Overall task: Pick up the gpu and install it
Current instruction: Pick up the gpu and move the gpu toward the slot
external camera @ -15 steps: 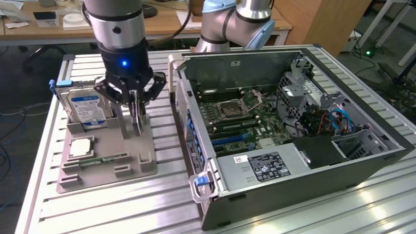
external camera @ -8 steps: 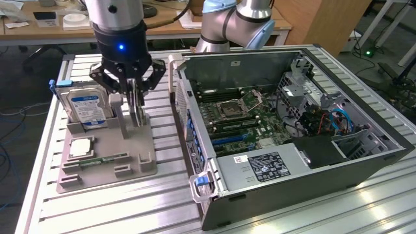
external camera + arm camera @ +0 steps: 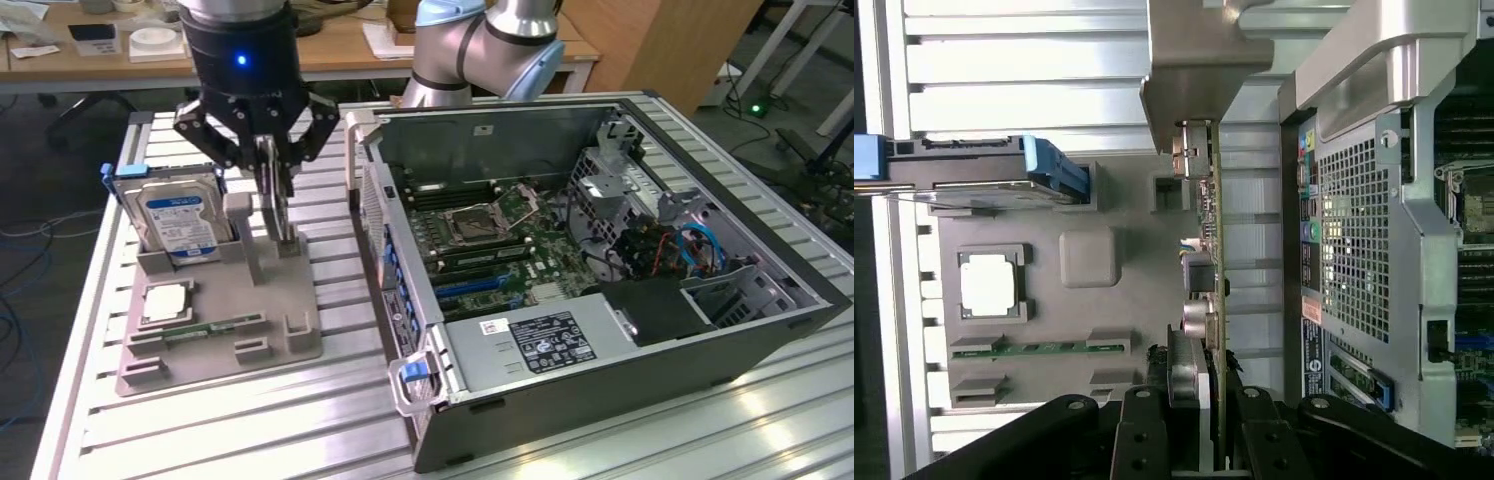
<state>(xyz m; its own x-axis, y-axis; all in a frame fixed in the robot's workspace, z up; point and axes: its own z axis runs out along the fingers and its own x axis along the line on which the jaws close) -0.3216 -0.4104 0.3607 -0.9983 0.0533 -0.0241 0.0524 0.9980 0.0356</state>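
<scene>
On the exterior view's left, the ribbed aluminium table [image 3: 267, 420] shows bare slats all round the flat grey plastic holder [image 3: 267, 345], with free room in front of it. In the holder's left slot a silver hard drive with a blue-white label [image 3: 180, 215] stands on edge. Just to its right is the gpu [image 3: 286, 222], a thin dark card with a pale metal bracket, upright above its own slot with its base clear of the holder. A narrow lane of slats separates it from the open dark-grey metal computer case [image 3: 601, 400], whose green motherboard [image 3: 494, 240] lies exposed. The black gripper [image 3: 274, 190] hangs straight down over the card. Its linked fingers [image 3: 1189, 385] are set narrow and clasp the card's upper edge from both faces.
</scene>
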